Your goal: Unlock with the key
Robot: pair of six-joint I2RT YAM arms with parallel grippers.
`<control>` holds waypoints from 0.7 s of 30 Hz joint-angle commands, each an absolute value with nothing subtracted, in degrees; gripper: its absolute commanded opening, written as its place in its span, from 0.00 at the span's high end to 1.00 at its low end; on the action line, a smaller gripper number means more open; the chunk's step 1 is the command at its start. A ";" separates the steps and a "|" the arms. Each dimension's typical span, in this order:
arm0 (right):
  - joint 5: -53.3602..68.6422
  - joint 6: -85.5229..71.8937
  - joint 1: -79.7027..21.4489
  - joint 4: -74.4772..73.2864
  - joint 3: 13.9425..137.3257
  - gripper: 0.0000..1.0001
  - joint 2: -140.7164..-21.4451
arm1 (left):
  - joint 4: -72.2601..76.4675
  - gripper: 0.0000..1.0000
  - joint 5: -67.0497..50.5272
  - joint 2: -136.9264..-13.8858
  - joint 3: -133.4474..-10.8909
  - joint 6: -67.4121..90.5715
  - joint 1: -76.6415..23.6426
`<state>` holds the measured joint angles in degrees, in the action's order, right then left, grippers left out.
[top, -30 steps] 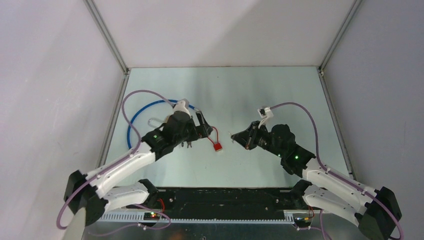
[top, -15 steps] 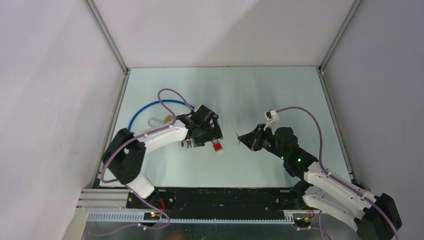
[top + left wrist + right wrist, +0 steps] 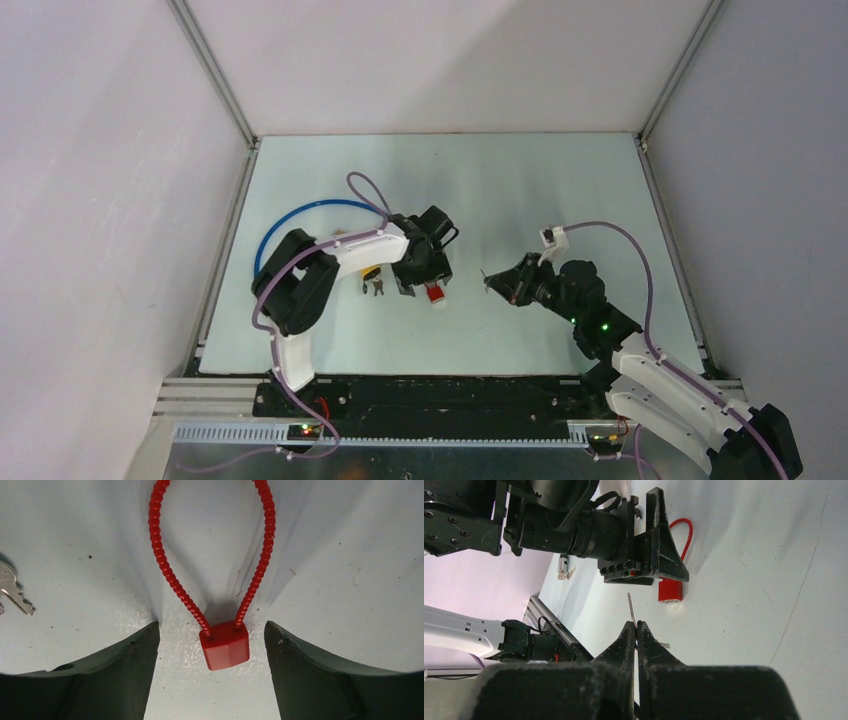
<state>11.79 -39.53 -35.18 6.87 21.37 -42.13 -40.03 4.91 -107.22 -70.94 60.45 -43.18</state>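
A small red padlock [image 3: 224, 644] with a red cable loop [image 3: 160, 555] lies on the table. It also shows in the top view [image 3: 434, 293] and the right wrist view [image 3: 670, 590]. My left gripper [image 3: 212, 647] is open, its jaws on either side of the lock body without touching it. My right gripper [image 3: 636, 626] is shut on a thin silver key [image 3: 631, 608], whose blade sticks out toward the lock. It hovers to the right of the lock [image 3: 497, 284].
A spare bunch of silver keys [image 3: 12, 590] lies left of the lock, also seen in the top view [image 3: 375, 288]. A blue cable [image 3: 290, 215] loops at the back left. Metal frame rails [image 3: 220, 250] border the table.
My left arm has swung round and come down over the lock, its open jaws now straddling it. My right gripper with the key has drawn back slightly to the right.
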 commanded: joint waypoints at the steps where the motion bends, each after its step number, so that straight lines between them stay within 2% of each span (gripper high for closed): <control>1: 13.46 -40.76 -34.47 8.57 20.63 1.00 -40.84 | -43.86 0.21 7.98 -110.24 -74.67 59.74 -44.11; 10: 14.26 -41.22 -34.02 9.49 19.44 1.00 -39.85 | -44.94 0.28 7.70 -113.99 -76.36 59.67 -44.97; 21: 16.38 -41.51 -34.34 12.89 17.53 1.00 -40.44 | -44.93 0.59 7.80 -113.22 -76.87 61.36 -43.48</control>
<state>14.92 -41.15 -34.22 8.75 18.41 -40.69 -46.87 7.57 -112.18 -77.08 59.59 -44.29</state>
